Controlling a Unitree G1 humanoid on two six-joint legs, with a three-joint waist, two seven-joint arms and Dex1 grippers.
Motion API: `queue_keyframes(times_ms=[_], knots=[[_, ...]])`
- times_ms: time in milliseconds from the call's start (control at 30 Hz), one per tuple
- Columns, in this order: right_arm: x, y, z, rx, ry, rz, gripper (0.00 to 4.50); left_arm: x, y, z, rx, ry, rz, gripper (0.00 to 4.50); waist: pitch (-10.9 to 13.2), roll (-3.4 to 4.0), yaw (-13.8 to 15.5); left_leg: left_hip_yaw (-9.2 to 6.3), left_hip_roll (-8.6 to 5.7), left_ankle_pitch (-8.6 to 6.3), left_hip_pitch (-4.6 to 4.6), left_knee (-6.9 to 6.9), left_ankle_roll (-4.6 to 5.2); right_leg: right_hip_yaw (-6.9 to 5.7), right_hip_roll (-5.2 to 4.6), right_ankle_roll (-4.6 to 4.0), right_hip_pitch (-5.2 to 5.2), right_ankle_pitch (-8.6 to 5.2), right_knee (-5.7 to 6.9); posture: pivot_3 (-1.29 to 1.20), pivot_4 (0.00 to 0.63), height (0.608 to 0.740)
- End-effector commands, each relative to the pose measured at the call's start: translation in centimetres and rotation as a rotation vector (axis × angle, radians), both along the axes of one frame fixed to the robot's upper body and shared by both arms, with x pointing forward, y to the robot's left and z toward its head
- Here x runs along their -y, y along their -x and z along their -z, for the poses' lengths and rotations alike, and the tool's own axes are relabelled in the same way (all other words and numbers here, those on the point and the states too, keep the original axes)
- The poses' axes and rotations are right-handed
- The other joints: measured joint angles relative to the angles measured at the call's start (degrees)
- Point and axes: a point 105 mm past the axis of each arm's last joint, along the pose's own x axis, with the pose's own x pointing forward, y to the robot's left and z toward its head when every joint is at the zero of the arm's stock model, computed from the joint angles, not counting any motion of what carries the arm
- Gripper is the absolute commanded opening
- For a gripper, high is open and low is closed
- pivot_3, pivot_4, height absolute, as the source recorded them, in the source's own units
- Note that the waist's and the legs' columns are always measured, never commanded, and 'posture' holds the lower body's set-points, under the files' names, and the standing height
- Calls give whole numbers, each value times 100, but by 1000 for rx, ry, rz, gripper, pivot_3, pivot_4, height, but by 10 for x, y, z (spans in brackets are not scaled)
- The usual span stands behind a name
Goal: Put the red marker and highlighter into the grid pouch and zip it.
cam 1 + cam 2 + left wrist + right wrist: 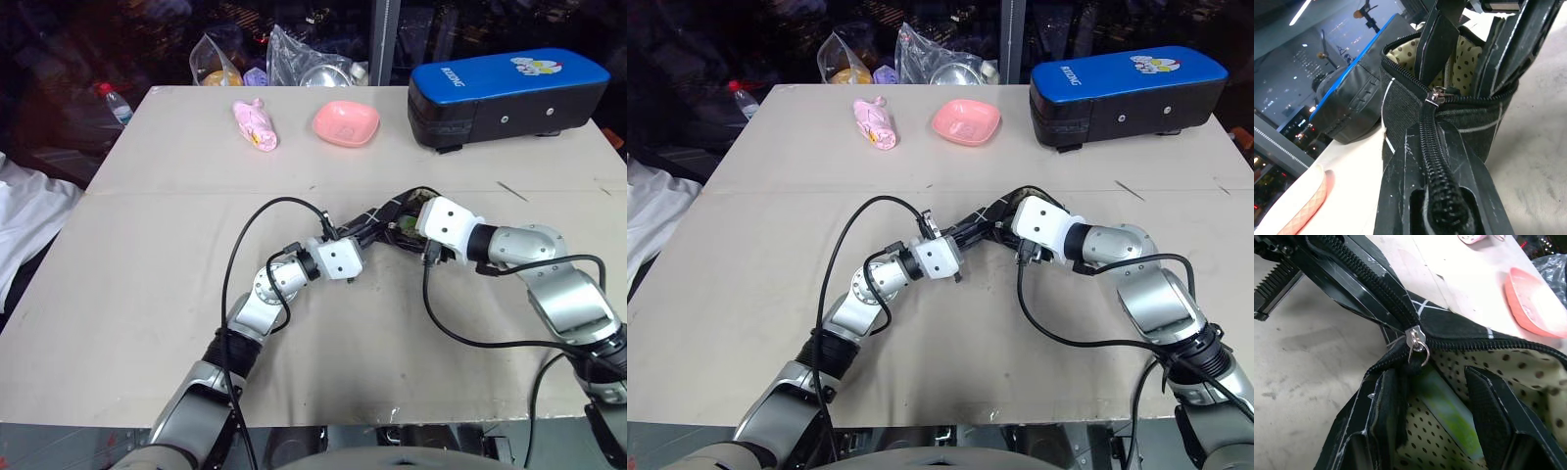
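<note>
Two pincers meet at the grid pouch [1459, 328] mid-frame on the table [147, 294]: left pincer [1442, 161] clamped on its zipper end, right pincer [1440, 416] parted inside the mouth, over the highlighter [1449, 411].

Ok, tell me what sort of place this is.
Probably a lab or workshop set up for robot trials: a plain beige table with odd props, a pink bowl and a blue-topped case, dark windows behind.

We see the table [147, 294] evenly lit from overhead, soft cable shadows on it, dark surroundings with small light glints, close claw fingers [1435, 196] blurred in our wrist views
</note>
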Motion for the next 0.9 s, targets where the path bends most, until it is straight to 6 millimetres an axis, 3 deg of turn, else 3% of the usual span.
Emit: queue_keyframes(times_ms=[33, 133, 233, 533, 900], knots=[[-12, 2, -11, 57, -11, -60, 2171, 2, 2, -7, 30, 16, 10, 0, 0, 0, 2, 0, 0, 0, 0, 0, 0, 0, 0, 0, 0, 0, 0, 0, 150, 738], [-13, 1, -13, 75, -15, -65, 1318, 1, 2, -7, 30, 15, 8, 0, 0, 0, 9, 0, 0, 1, 0, 0, -1, -1, 0, 0, 0, 0, 0, 0, 150, 738], [-13, 1, -14, 88, -14, -71, 10, 1, 2, -6, 29, 13, 7, 0, 0, 0, 14, 0, 0, 2, 0, 0, -3, -1, -2, 0, 0, 0, 0, 0, 150, 738], [-10, 2, -18, 110, -32, -48, 10, 0, 1, -5, 22, 9, 1, 0, 0, 0, 21, 0, 0, 2, 0, 1, -3, -1, -2, 0, 0, 0, 1, 0, 150, 738], [22, -4, -50, 219, -190, 219, 10, -9, -8, -4, 30, 2, -66, 0, 0, 0, 52, 0, 0, 3, -1, 2, -4, -2, -3, 0, 0, 0, 4, 0, 150, 738]])
